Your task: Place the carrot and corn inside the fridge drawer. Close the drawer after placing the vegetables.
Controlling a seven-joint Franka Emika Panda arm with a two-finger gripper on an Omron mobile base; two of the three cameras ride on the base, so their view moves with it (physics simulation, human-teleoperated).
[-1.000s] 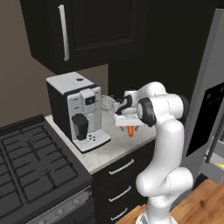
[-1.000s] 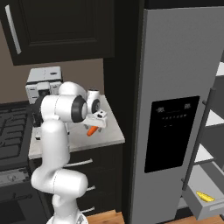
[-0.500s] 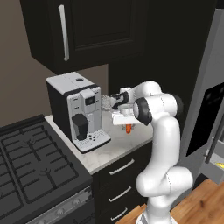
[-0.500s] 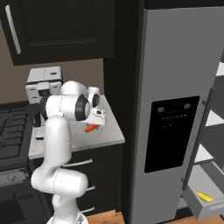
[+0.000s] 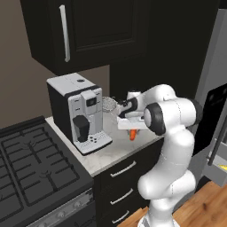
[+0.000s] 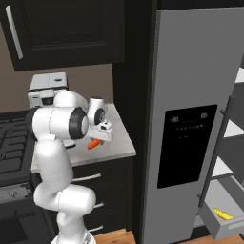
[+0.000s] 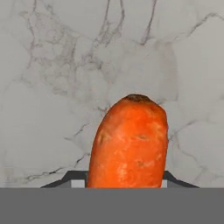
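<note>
Where a second ago the hand hung open above the carrot, the hand (image 5: 131, 128) now sits higher over the bench (image 5: 116, 150), its fingers (image 7: 75, 180) closed against both sides of the carrot (image 7: 129, 142). Carrot: held in the hand just above the marble bench, beside the coffee machine (image 5: 80, 113). Corn (image 6: 222, 214): lying in the pulled-out fridge drawer (image 6: 213, 222), unchanged. Drawer: open.

Counter (image 7: 52, 87) white marble, grey-veined, smooth, carrot (image 7: 129, 142) matt orange, faintly pitted skin, coffee machine (image 5: 80, 113) silver and black plastic, cabinets (image 5: 102, 31) dark matt wood with metal bar handles, fridge (image 6: 200, 86) brushed grey metal, floor (image 5: 208, 208) wood.
</note>
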